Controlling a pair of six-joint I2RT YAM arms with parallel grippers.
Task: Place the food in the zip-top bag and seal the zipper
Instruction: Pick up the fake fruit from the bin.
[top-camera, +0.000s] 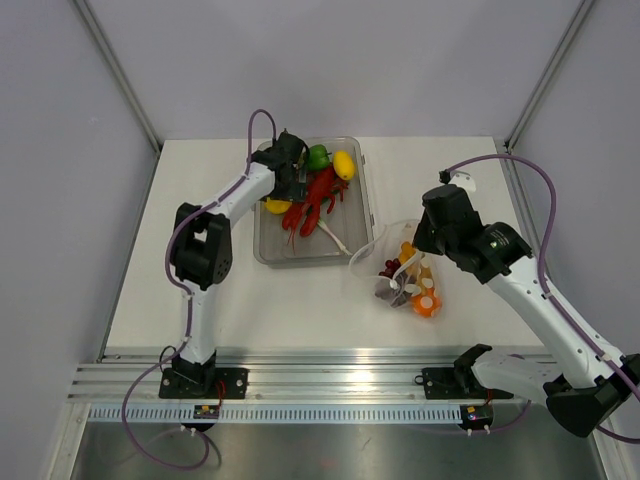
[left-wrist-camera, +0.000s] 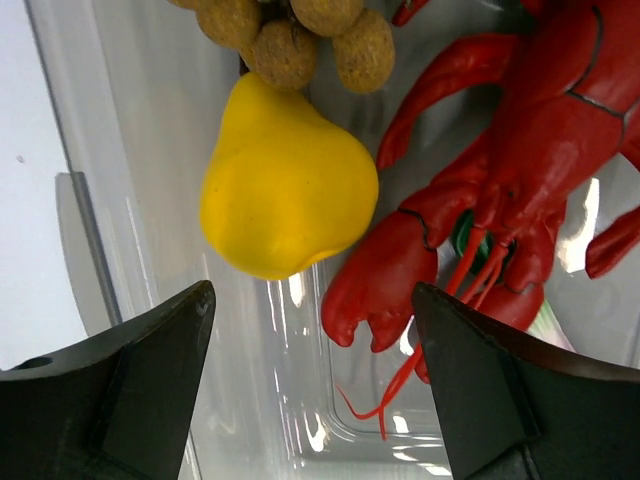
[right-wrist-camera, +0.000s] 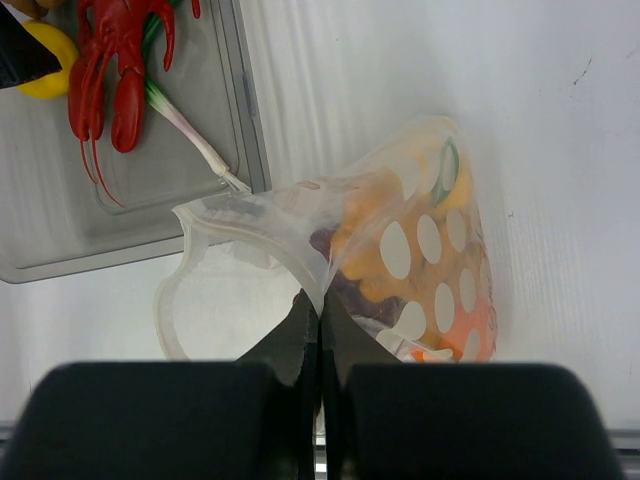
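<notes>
While right tool (right-wrist-camera: 320, 300) pinches bag (right-wrist-camera: 425, 240), pear (left-wrist-camera: 285, 185) untouched

One clear tray (right-wrist-camera: 60, 210), one dotted zip-top bag (right-wrist-camera: 430, 240). In the tray I count one red lobster (left-wrist-camera: 540, 150), one spring onion (right-wrist-camera: 185, 130), one green fruit (top-camera: 318, 156), one bunch of tan balls (left-wrist-camera: 290, 30), and two yellow fruits: a pear (left-wrist-camera: 285, 190) and a lemon (top-camera: 344, 163). The bag's contents are too jumbled to count.

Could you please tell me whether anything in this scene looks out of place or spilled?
Nothing looks spilled or damaged. The zip-top bag is held up, mouth gaping, its rim pinched by the right gripper; the food in it sits fully inside.
</notes>
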